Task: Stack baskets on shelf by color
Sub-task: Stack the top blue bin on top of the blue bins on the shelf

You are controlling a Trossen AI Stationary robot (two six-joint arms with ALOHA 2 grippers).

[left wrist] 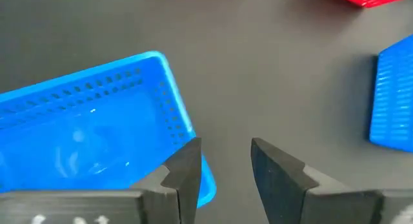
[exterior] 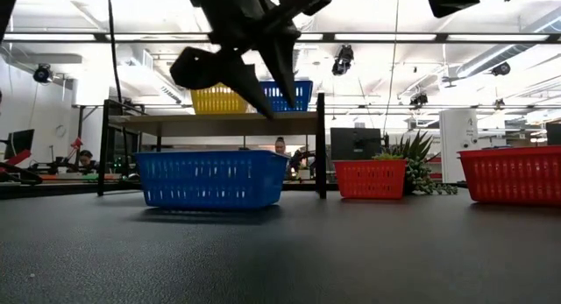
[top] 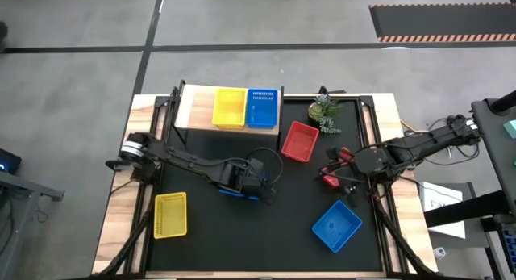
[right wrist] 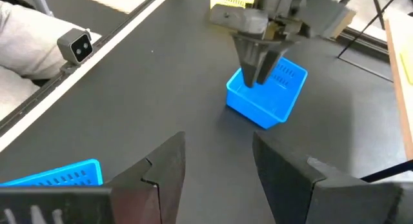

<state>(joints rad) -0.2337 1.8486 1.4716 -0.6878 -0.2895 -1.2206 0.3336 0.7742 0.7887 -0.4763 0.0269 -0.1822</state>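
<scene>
your left gripper (left wrist: pixel 224 166), fingers spread (empty), hovers over the light, stiff blue basket (left wrist: pixel 97 133); pinch its 3 o'clock rim.

Yellow basket (top: pixel 229 107) and blue basket (top: pixel 262 107) sit side by side on shelf (top: pixel 193 107).

yellow baskets (top: pixel 228 107), blue baskets (top: pixel 336 226), red baskets (top: pixel 300 142), black table (top: pixel 266 231).

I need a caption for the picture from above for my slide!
Left pincer hovers open over a blue basket; yellow basket and blue one sit on the shelf.
</scene>
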